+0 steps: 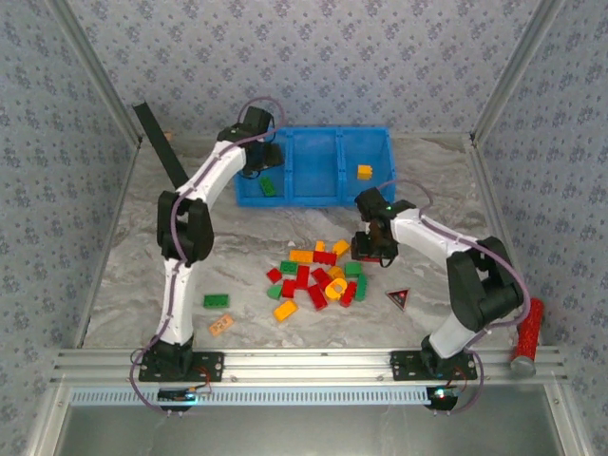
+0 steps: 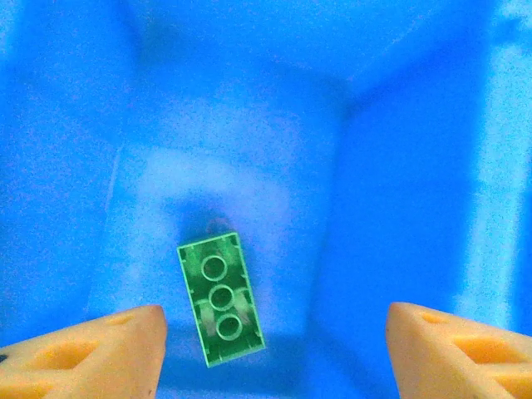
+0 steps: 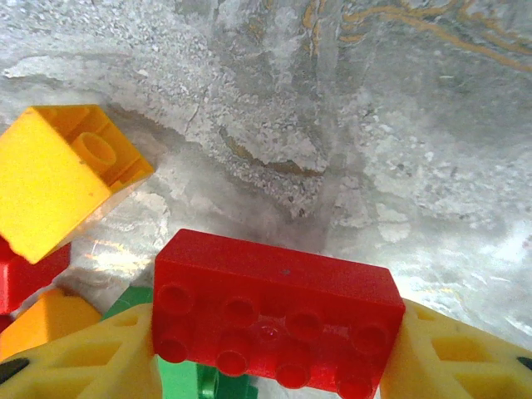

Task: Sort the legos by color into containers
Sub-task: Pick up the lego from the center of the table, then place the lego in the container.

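The left pincer [image 2: 274, 353] hangs spread over the left compartment of the blue bin [image 1: 313, 199], where a green brick [image 2: 220, 299] lies. The right pincer [image 3: 274, 357] pinches a red brick [image 3: 274, 307] over the desk [image 3: 332, 125], at the legos [image 1: 313, 277] piled before the bin. A yellow brick [image 1: 365, 172] sits in its right compartment.

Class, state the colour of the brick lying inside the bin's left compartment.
The brick is green; the left wrist view shows it best.

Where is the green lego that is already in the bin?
The green lego lies on the floor of the blue bin's leftmost compartment. It is directly below the open left gripper, in both the top and left wrist views.
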{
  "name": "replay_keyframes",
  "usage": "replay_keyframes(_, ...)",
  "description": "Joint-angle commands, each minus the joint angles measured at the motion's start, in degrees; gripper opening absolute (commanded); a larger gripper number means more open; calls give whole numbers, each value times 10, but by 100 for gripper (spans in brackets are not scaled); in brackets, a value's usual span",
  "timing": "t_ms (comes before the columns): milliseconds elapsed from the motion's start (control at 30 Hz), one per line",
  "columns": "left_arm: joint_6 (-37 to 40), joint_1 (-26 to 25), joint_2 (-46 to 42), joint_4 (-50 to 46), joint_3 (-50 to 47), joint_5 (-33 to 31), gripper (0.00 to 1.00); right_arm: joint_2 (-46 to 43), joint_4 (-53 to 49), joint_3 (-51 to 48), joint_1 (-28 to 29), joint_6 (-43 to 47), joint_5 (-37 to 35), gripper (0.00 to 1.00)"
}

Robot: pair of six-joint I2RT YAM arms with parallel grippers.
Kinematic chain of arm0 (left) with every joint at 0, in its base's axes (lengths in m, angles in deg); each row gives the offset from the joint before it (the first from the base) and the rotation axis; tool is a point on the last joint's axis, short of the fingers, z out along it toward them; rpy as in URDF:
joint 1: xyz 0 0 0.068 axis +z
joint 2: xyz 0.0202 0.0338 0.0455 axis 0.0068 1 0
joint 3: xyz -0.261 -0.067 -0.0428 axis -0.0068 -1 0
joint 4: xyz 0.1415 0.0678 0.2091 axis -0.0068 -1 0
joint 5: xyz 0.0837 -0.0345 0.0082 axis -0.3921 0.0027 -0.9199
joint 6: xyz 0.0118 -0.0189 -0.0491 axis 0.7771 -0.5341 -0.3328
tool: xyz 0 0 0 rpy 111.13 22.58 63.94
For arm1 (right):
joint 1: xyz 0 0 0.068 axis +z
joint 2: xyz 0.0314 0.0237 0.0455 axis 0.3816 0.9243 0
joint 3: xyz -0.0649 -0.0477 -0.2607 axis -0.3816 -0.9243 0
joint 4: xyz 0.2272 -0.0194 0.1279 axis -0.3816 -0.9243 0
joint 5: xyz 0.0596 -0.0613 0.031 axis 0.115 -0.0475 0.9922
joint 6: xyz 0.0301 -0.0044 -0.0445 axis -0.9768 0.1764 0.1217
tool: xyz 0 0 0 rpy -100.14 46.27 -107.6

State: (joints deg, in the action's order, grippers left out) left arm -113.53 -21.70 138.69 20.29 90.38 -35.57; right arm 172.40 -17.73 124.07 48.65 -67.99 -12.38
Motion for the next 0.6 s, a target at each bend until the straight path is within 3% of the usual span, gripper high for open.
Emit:
replay_keyframes(0, 34, -13, -57, -35, 7, 6, 70, -26, -38, 30, -5, 14, -10, 43)
replay_keyframes(167, 56, -27, -149, -49, -96, -12, 71, -23, -60, 121, -10, 51, -23, 43)
replay_keyframes(300, 26, -30, -245, -31, -234, -8, 71, 1, -51, 198, -16, 83, -27, 43)
replay_keyframes(567, -57, -50, -405, -66, -420, 2, 71, 121, -19, 364, -8, 153, -29, 43)
